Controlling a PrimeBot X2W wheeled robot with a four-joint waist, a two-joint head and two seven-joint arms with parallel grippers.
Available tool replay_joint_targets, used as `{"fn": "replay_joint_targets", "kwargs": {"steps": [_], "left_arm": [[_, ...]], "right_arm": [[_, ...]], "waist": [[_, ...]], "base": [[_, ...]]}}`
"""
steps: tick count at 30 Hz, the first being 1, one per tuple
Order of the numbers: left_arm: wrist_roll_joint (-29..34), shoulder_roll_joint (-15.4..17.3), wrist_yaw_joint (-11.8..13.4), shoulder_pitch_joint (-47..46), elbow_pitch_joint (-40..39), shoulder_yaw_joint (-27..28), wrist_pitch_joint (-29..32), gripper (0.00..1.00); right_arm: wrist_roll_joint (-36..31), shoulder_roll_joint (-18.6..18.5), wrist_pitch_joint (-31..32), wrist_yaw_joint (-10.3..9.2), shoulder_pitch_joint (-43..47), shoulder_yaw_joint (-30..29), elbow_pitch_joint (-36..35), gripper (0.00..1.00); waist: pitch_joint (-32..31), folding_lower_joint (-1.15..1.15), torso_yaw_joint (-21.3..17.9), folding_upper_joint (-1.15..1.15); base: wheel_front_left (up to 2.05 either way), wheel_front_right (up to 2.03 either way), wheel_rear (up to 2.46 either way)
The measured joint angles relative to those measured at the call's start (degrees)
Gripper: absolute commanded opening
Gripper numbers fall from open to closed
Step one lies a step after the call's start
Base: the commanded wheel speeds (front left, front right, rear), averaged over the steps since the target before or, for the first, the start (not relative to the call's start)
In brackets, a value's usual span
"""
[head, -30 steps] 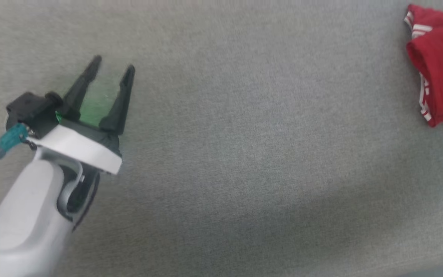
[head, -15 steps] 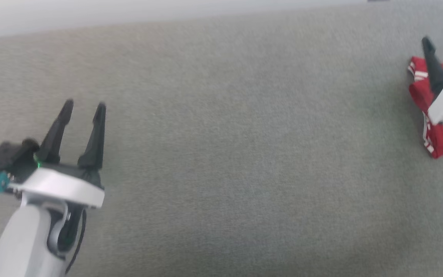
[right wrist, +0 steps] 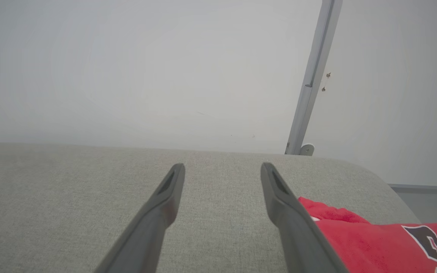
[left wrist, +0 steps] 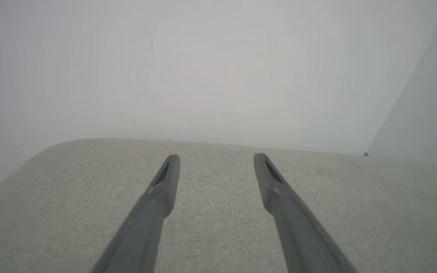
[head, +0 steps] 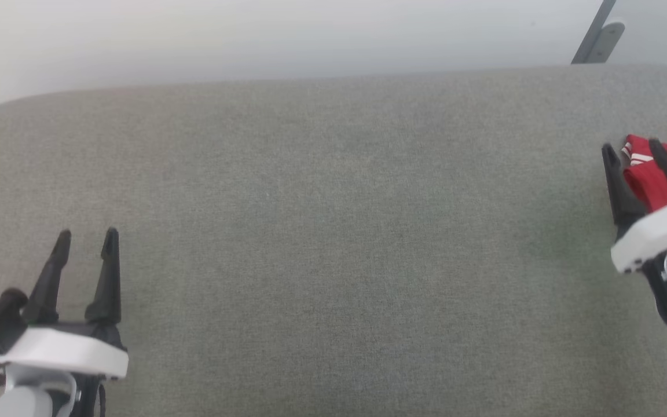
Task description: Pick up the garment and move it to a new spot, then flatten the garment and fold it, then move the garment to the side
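One soft red shirt, folded, at the far right of the grey cushion. Probably light and limp, apt to sag and unfold, so best pinched at a thick folded edge. Lies just beside the right gripper, outside its fingers, and well apart from the left gripper. Both pairs of fingers spread, holding nothing.

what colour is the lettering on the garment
Black, outlined in white, on the red garment; best seen in the right wrist view.

One garment — two grippers
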Motion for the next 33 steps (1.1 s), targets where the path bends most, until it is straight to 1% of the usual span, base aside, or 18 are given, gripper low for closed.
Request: {"fn": "replay_joint_targets", "kwargs": {"steps": [10,18,33], "left_arm": [[0.0,-0.77,0.0,4.35,-1.46,3.12,0.0,1.0],[0.01,-0.82,0.0,5.56,-1.99,3.8,0.0,1.0],[0.18,-1.18,0.0,5.86,-2.69,4.01,0.0,1.0]], "right_arm": [[-3.31,3.71,-0.73,0.0,9.76,-5.98,-4.94,1.0],[-4.93,6.32,-0.25,-0.01,14.12,-8.54,-8.95,1.0],[-7.38,9.18,2.81,-0.01,17.26,-11.06,-15.16,1.0]], "waist": [[-2.25,0.0,-0.13,0.0],[-2.86,0.0,-0.64,0.0],[-2.76,0.0,-1.18,0.0]], "base": [[0.0,0.0,0.0],[0.0,0.0,0.0],[0.0,0.0,0.0]]}}
